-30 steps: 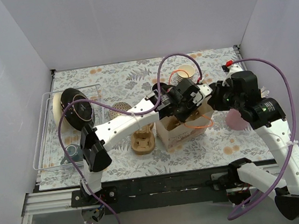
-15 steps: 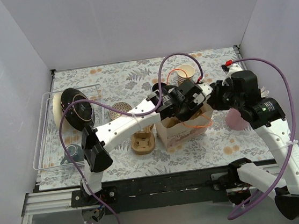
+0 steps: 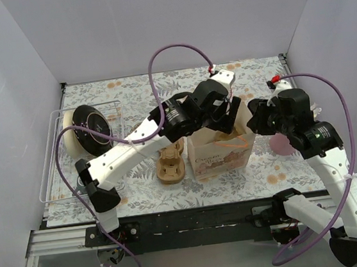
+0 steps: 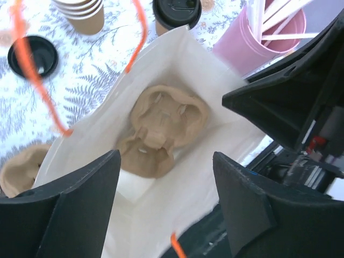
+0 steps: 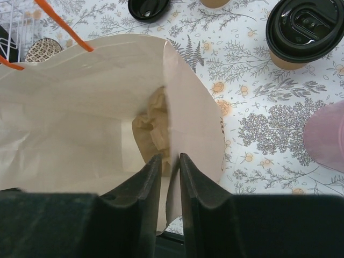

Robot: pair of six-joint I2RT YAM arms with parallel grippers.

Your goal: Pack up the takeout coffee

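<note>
The takeout coffee (image 5: 306, 27), a tan cup with a black lid, stands on the table beyond the bag; it also shows in the left wrist view (image 4: 176, 11). The white paper bag (image 3: 223, 155) with orange handles stands open, a brown pulp carrier (image 4: 164, 131) at its bottom. My left gripper (image 4: 166, 156) hovers above the bag's mouth, wide open and empty. My right gripper (image 5: 169, 158) straddles the bag's right wall (image 5: 188, 107), jaws slightly apart; the paper sits loose in the gap. In the top view my right gripper partly hides the coffee.
A pink cup (image 3: 284, 144) of straws stands right of the bag. Stacked paper cups (image 4: 80, 13) and a loose black lid (image 4: 33, 56) lie behind it. A second carrier (image 3: 171, 168) rests left of the bag. A wire rack (image 3: 51, 180) holding a dark plate (image 3: 90, 124) sits far left.
My left gripper has let go of the pulp carrier in the bag, opened wide and risen above the bag. My right gripper's jaws have eased apart on the bag's wall.
</note>
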